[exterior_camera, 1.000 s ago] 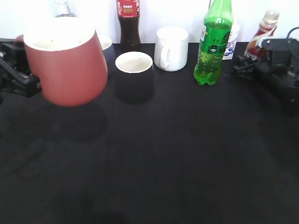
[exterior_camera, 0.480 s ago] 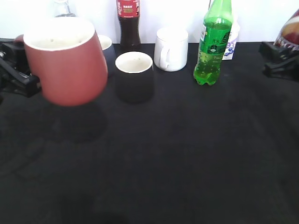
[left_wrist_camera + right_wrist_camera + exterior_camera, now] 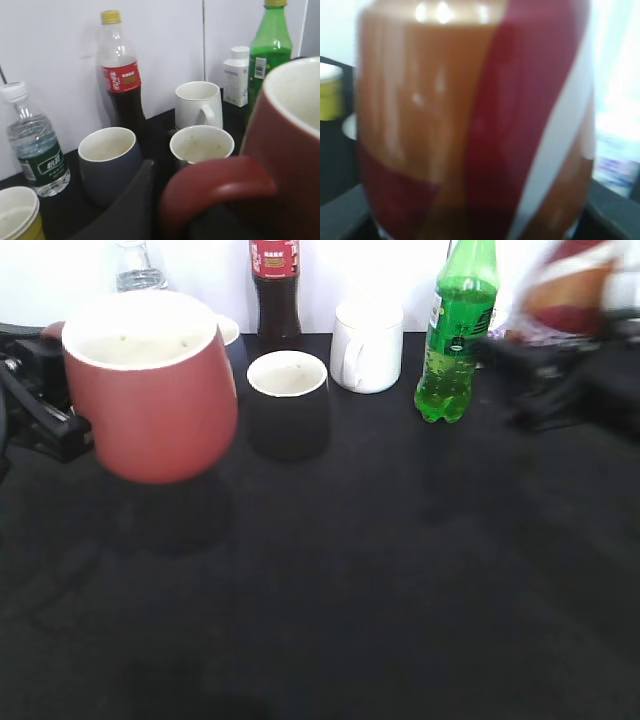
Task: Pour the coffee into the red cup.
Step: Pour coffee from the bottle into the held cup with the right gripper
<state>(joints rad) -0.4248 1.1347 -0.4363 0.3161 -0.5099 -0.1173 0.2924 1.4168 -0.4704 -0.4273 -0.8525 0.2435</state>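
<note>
Since half a second ago the right gripper [image 3: 560, 390] has swung in from the right edge, carrying the coffee bottle [image 3: 565, 290] up and toward the middle, where it now shows as a blur at the upper right, just right of the green soda bottle [image 3: 455, 330]. Meanwhile the red cup [image 3: 150, 390] has shifted slightly right and down. That cup hangs upright above the black table [image 3: 350, 570], its shadow lying on the cloth below, and the left gripper [image 3: 45, 410] holds it from the left side; the left wrist view shows the dark fingers [image 3: 130, 205] closed about the cup's handle [image 3: 215, 182]. From the right wrist, the coffee bottle [image 3: 475, 120] fills nearly the whole frame, brown liquid behind a red and white label, with dark finger parts at the bottom corners, so the grip is closed on it. Behind the red cup stand a black cup [image 3: 287, 405], a white mug [image 3: 366, 345], a cola bottle [image 3: 275, 290] and a water bottle [image 3: 137, 268].
</note>
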